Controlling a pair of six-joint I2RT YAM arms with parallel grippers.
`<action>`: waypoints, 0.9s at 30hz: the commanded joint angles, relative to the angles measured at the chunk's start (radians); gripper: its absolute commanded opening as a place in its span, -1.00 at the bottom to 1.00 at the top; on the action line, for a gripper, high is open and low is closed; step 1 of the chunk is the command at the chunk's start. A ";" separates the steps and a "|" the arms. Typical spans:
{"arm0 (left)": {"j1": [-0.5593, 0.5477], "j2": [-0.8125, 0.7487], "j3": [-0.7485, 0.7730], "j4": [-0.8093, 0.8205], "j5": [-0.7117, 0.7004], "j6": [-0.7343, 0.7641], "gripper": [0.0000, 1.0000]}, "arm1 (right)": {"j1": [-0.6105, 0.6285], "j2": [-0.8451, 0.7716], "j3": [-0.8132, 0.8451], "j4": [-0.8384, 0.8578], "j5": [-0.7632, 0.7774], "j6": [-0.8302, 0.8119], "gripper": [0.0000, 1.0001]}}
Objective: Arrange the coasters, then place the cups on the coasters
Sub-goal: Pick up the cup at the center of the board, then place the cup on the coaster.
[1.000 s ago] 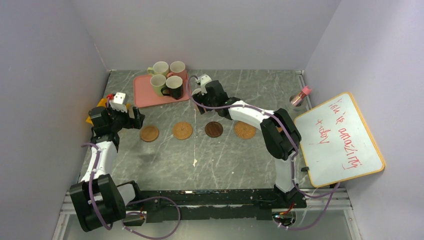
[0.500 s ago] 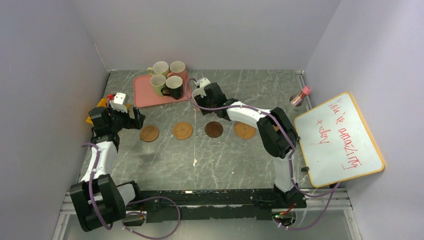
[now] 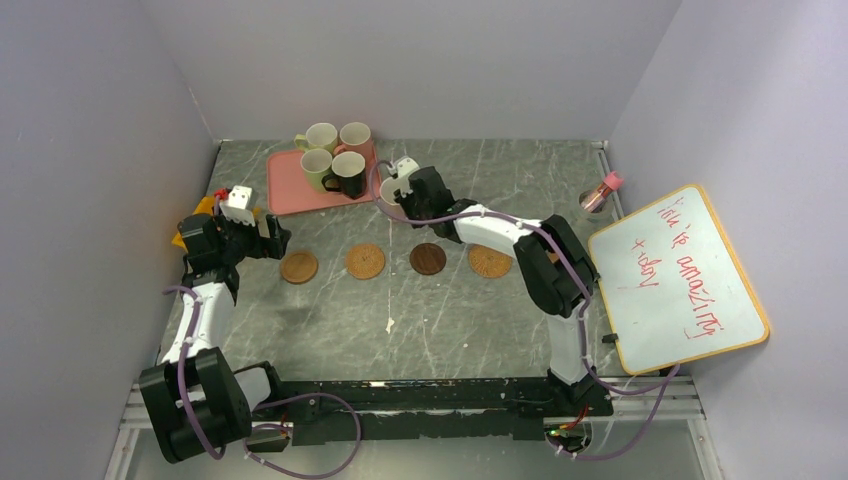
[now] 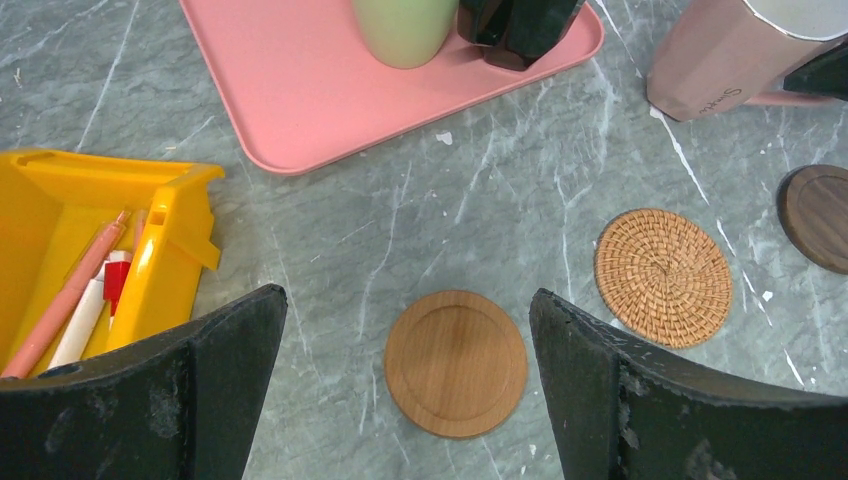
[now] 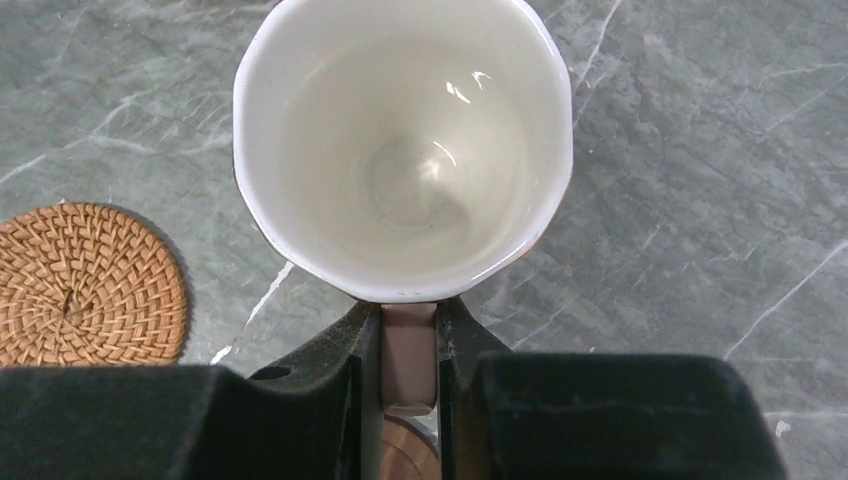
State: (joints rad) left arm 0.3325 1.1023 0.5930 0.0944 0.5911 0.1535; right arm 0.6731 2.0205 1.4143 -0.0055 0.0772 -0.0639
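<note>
Several round coasters lie in a row mid-table: a plain wooden coaster (image 3: 298, 266) (image 4: 455, 362), a woven coaster (image 3: 365, 261) (image 4: 664, 277), a dark brown coaster (image 3: 428, 259) (image 4: 815, 215) and another woven coaster (image 3: 489, 261). A pink cup (image 3: 390, 190) (image 5: 403, 150) stands upright on the table right of the pink tray (image 3: 290, 185). My right gripper (image 3: 405, 192) (image 5: 408, 320) is shut on its handle (image 5: 408, 350). Two yellow-green cups (image 3: 316, 165), a second pink cup (image 3: 355, 134) and a black cup (image 3: 348, 172) stand at the tray's far end. My left gripper (image 3: 275, 240) (image 4: 407, 300) hangs open above the wooden coaster.
A yellow bin (image 3: 190, 230) (image 4: 90, 240) with pens sits at the left edge, beside my left gripper. A whiteboard (image 3: 680, 275) leans at the right wall, with a small pink-lidded jar (image 3: 600, 192) behind it. Walls enclose the table on three sides.
My right gripper has closed on the pink cup's handle. The cup and the left arm have stayed put.
</note>
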 commanded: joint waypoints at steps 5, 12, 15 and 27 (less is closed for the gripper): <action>0.005 0.007 -0.002 0.036 0.040 -0.005 0.93 | -0.008 -0.172 -0.061 0.085 -0.008 -0.063 -1.00; 0.005 0.011 -0.002 0.036 0.055 -0.005 0.93 | -0.089 -0.319 -0.104 0.063 -0.074 -0.073 -1.00; 0.005 0.018 -0.002 0.035 0.062 -0.005 0.93 | -0.152 -0.391 -0.138 0.062 -0.123 -0.077 -1.00; 0.005 0.036 0.001 0.035 0.098 -0.002 0.93 | -0.401 -0.626 -0.336 0.011 -0.191 -0.143 -1.00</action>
State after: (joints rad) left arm 0.3325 1.1297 0.5930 0.0990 0.6456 0.1532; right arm 0.3229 1.5078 1.1156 -0.0685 -0.0628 -0.1631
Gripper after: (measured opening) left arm 0.966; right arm 0.216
